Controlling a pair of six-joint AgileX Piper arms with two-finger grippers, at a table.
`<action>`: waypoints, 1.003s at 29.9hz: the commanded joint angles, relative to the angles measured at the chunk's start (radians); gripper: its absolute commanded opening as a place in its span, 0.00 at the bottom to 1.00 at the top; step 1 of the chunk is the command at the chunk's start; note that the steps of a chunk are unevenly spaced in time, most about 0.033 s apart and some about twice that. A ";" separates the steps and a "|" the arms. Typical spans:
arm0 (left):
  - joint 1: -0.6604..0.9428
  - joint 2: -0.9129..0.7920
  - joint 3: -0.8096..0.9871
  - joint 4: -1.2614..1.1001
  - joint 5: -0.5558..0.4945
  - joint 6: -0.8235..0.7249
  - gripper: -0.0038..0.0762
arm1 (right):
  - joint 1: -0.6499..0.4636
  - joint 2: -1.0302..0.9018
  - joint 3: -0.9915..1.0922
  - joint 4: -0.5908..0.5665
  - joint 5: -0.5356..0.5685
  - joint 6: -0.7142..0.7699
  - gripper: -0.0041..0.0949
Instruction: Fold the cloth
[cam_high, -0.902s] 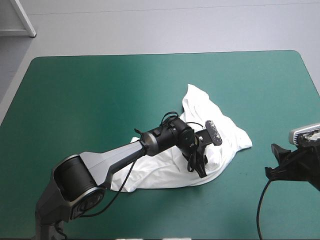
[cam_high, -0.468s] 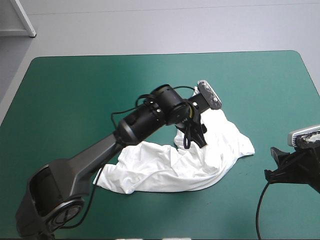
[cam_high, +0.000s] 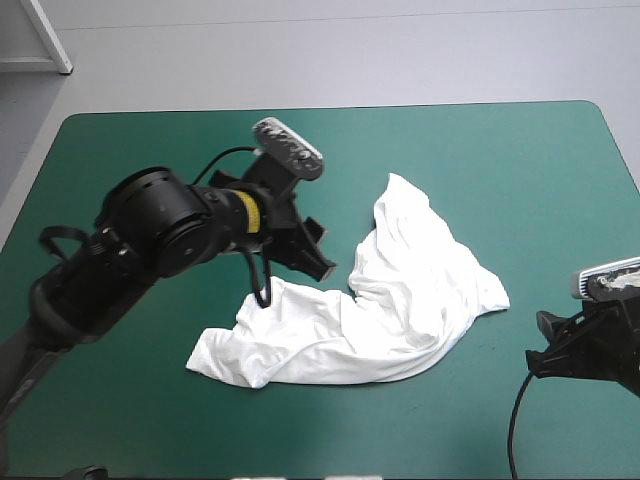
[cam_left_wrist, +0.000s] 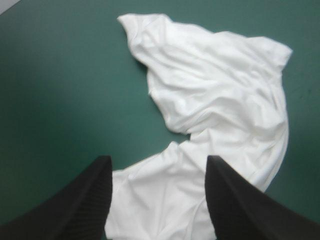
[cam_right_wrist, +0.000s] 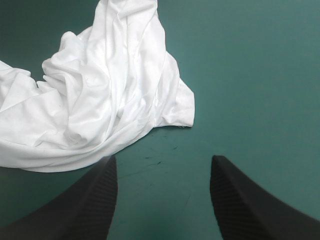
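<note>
The white T-shirt (cam_high: 380, 305) lies crumpled in a curved heap right of the table's middle, on the teal-green cover (cam_high: 150, 180). My left gripper (cam_high: 318, 255) hovers over the shirt's left part, open, nothing between its fingers. In the left wrist view the T-shirt (cam_left_wrist: 220, 115) spreads ahead of the open left gripper (cam_left_wrist: 157, 195). My right gripper (cam_high: 548, 350) sits near the table's right front, apart from the shirt. The right wrist view shows the T-shirt (cam_right_wrist: 95, 100) ahead and to one side of the open right gripper (cam_right_wrist: 162, 195), a sleeve corner nearest.
Bare teal-green cover (cam_right_wrist: 250, 75) lies all around the shirt. The table's far edge (cam_high: 330, 108) runs along the back, with pale floor beyond it.
My left arm rose off the shirt and swung left and back, letting the cloth go. The shirt's left part now lies spread toward the front left. The right arm barely moved.
</note>
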 joint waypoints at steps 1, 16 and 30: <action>0.060 -0.148 0.150 0.020 0.033 -0.100 0.53 | 0.005 0.011 -0.029 0.011 -0.038 0.012 0.57; 0.243 -0.336 0.816 0.006 0.033 -0.264 0.53 | 0.005 0.019 -0.029 0.019 -0.039 0.015 0.57; 0.425 -0.316 1.022 -0.073 -0.314 -0.250 0.53 | 0.064 0.069 -0.029 -0.017 -0.028 0.027 0.57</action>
